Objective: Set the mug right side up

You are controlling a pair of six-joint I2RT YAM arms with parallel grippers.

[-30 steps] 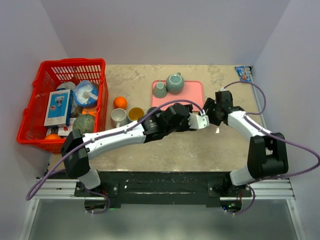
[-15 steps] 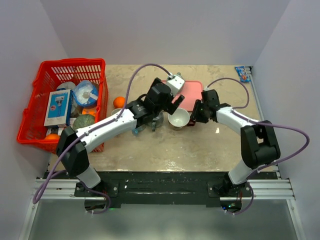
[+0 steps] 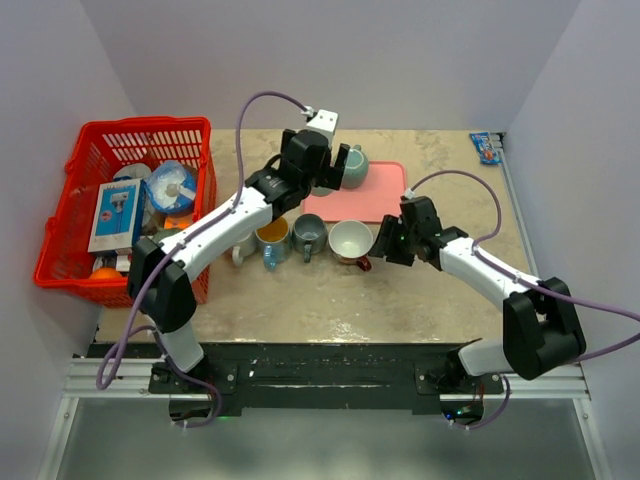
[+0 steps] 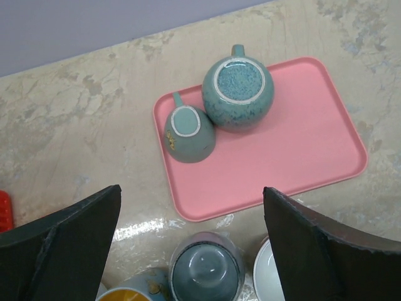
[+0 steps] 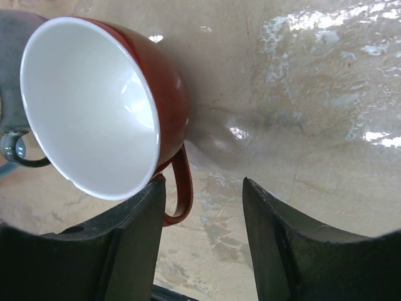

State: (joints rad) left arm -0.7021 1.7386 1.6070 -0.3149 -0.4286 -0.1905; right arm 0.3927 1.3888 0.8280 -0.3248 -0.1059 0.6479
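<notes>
Red mug is mouth up on the table, white inside showing, just off the near edge of the pink tray at its 6 o'clock. In the top view its handle points about 5 o'clock. Right gripper is low at the mug's 3 o'clock, jaws parted at a moderate gap. The handle sits just inside that gap by one finger; can't tell if they touch, and the mug isn't clamped. Left gripper is up high over the far side of the tray, jaws spread wide, holding nothing. Its wrist view looks down on a large upside-down teal mug and a small teal cup, touching, on the tray. A grey mug stands at the red mug's 9 o'clock, then a yellow-lined mug further along. Red basket of mixed items sits at the table's 9 o'clock.
</notes>
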